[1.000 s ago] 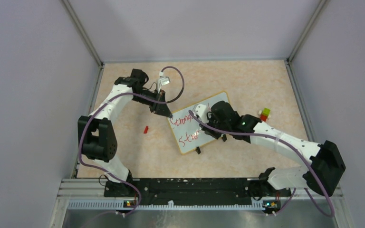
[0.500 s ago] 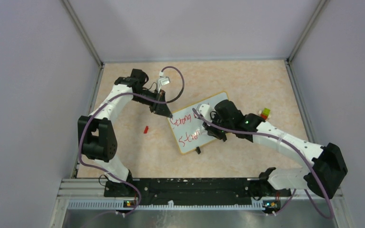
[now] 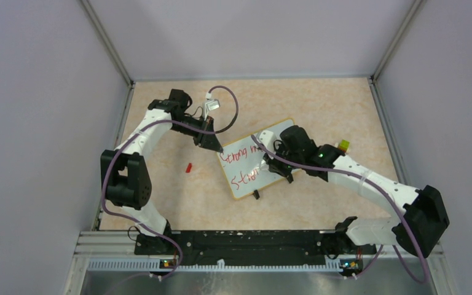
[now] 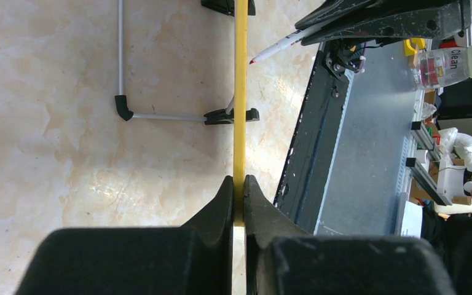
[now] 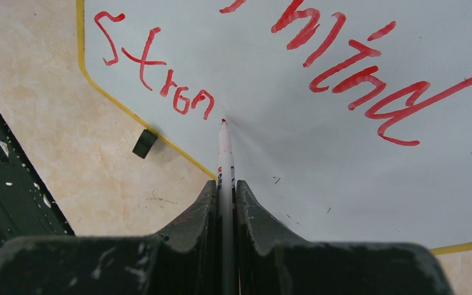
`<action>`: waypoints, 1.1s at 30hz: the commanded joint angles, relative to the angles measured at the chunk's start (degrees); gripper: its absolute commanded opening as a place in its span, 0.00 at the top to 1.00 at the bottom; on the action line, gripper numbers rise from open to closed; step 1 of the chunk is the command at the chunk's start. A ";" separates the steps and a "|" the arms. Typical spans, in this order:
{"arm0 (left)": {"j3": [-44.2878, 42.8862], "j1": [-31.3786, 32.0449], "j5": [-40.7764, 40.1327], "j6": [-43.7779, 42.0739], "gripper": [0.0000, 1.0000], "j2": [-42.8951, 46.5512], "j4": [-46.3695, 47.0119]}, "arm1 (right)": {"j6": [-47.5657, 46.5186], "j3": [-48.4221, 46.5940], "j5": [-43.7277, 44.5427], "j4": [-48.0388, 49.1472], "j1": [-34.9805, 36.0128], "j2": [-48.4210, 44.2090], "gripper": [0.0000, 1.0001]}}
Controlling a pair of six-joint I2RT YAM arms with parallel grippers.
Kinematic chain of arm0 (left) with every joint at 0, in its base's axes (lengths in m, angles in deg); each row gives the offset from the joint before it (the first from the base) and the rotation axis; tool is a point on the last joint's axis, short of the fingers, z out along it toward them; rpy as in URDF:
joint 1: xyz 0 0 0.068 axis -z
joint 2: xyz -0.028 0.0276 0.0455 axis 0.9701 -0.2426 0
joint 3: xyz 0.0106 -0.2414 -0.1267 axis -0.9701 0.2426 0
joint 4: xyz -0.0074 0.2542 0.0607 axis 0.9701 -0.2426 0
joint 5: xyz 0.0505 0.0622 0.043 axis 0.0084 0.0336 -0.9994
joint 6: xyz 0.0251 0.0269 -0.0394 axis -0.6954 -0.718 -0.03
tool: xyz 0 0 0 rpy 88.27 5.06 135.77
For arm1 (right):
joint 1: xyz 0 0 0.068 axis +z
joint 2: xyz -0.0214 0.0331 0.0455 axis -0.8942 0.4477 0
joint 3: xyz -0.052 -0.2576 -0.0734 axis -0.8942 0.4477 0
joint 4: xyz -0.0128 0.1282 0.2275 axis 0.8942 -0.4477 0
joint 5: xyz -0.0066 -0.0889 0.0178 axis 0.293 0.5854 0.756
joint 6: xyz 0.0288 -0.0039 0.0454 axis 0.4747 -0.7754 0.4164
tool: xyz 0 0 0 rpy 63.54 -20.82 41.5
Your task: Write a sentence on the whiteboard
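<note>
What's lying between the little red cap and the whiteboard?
Nothing. In the top view, only bare tabletop separates the red cap from the nearest edge of the whiteboard.

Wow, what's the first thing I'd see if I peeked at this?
The red writing on the whiteboard in the middle of the table jumps out first. The right gripper holds a marker, its tip right after "Stron" on the lower line. The left gripper pinches the board's yellow rim.
</note>
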State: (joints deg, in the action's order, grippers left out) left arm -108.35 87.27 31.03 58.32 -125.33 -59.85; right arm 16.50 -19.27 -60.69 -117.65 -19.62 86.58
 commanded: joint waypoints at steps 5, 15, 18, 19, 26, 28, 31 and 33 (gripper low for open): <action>-1.88 0.07 0.01 -0.43 1.00 -0.19 0.17 | 0.68 -3.68 2.09 3.96 -0.46 2.67 1.00; -1.98 0.11 0.18 -0.54 1.00 -0.39 0.21 | 0.82 -5.28 0.70 4.43 -0.42 3.62 1.00; -1.98 0.11 0.08 -0.56 1.00 -0.44 0.21 | 0.63 -4.59 -0.46 4.18 -0.08 4.21 1.00; -2.00 0.11 0.03 -0.56 1.00 -0.40 0.21 | 0.43 -4.34 -0.52 3.92 0.11 4.45 1.00; -1.91 0.11 -0.07 -0.50 1.00 -0.38 0.20 | -0.53 -1.76 -0.73 2.59 0.64 4.43 1.00; -1.91 0.11 -0.06 -0.43 1.00 -0.37 0.20 | -0.58 -1.17 -0.52 2.04 0.61 3.72 1.00; -1.91 0.11 -0.13 -0.45 1.00 -0.41 0.20 | -0.62 -0.68 0.44 1.44 0.51 2.65 1.00; -1.93 0.11 -0.05 -0.48 1.00 -0.51 0.19 | -0.90 -0.52 1.21 1.01 0.37 2.06 1.00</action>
State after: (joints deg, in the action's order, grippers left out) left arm -108.77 87.27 30.81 58.32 -125.62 -60.05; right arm 16.77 -20.67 -62.29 -117.06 -19.20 90.42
